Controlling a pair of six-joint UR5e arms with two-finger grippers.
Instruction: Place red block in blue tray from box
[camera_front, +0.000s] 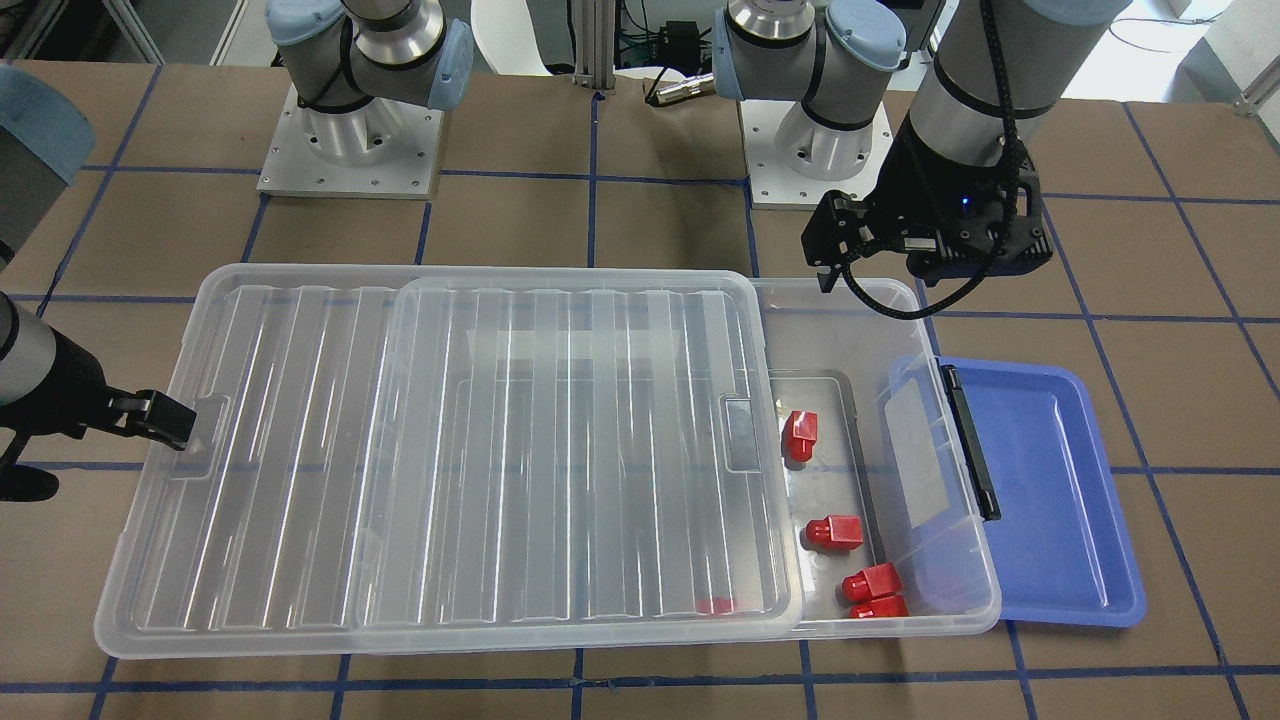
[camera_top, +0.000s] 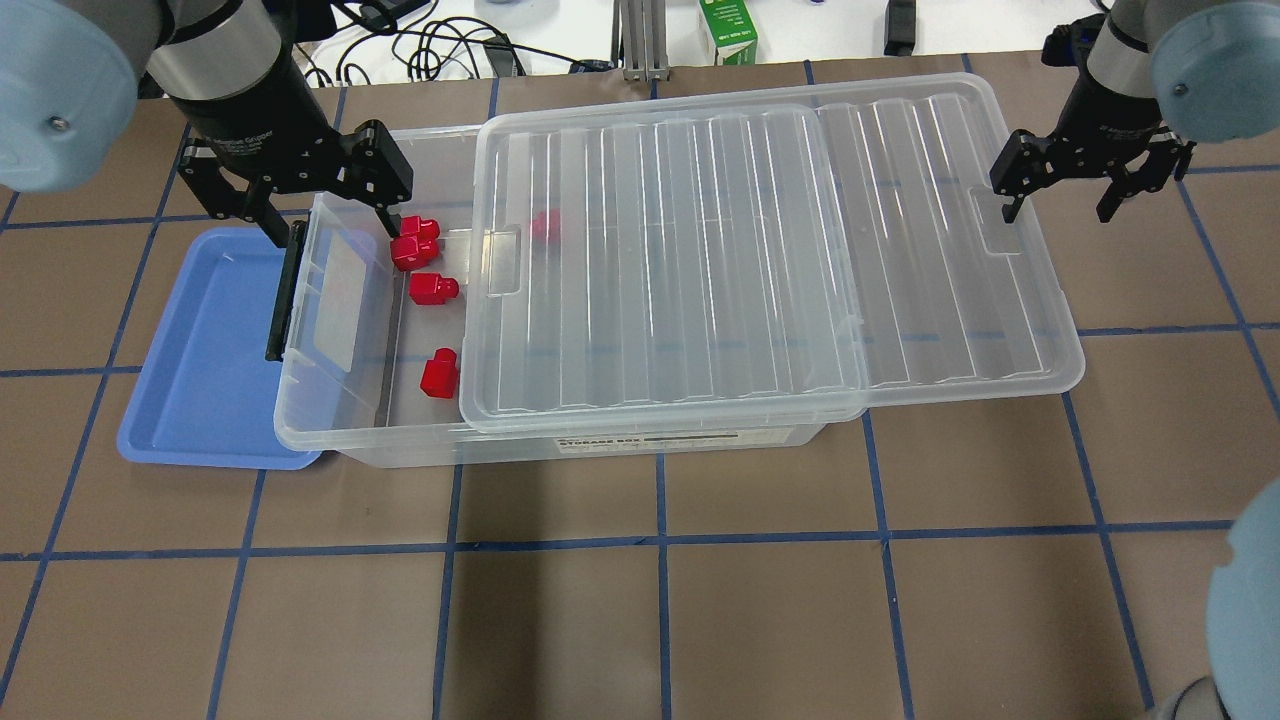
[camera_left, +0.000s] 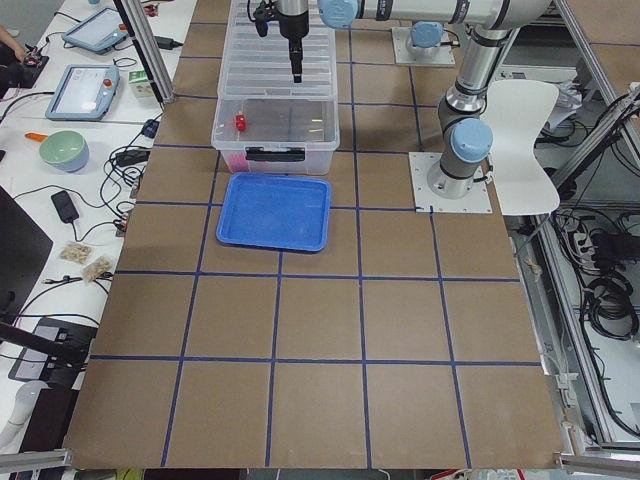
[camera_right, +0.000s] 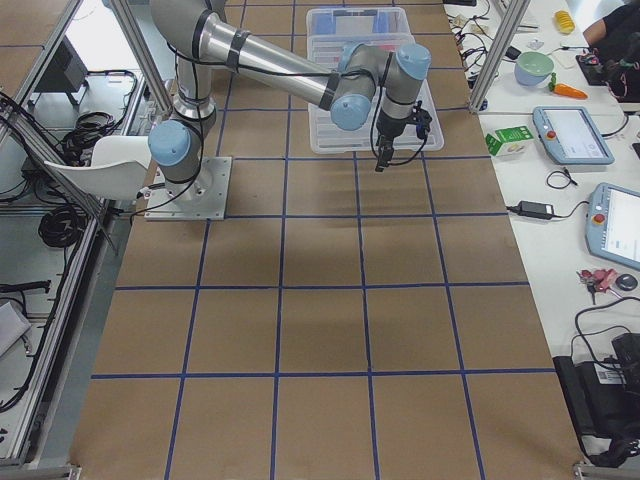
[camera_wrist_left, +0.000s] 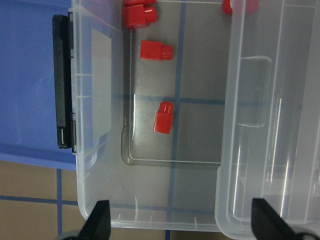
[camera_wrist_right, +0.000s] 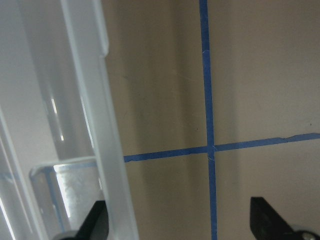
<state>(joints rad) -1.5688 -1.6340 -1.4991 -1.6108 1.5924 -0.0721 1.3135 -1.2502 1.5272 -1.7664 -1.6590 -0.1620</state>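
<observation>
Overhead exterior shows the left gripper with its fingers spread wide and holding nothing. It is poised over the uncovered end of the box, and well below its fingertips lies a red block by the far wall. Three more of them lie on the box floor in the uncovered part, and a fifth shows dimly under the lid. The lid is slid toward the robot's right and overhangs that end of the box. The right gripper, fingers likewise apart and empty, hangs at the lid's overhanging short edge. The blue tray lies at the end of the box that carries the black latch bar, and the box overlaps part of its rim in this view.

All of this rests on a brown table marked into squares by blue tape. Past the table's ends, the side views show benches with cables, a green bowl, handheld screens and a green carton. A white chair stands beside an arm's base.
</observation>
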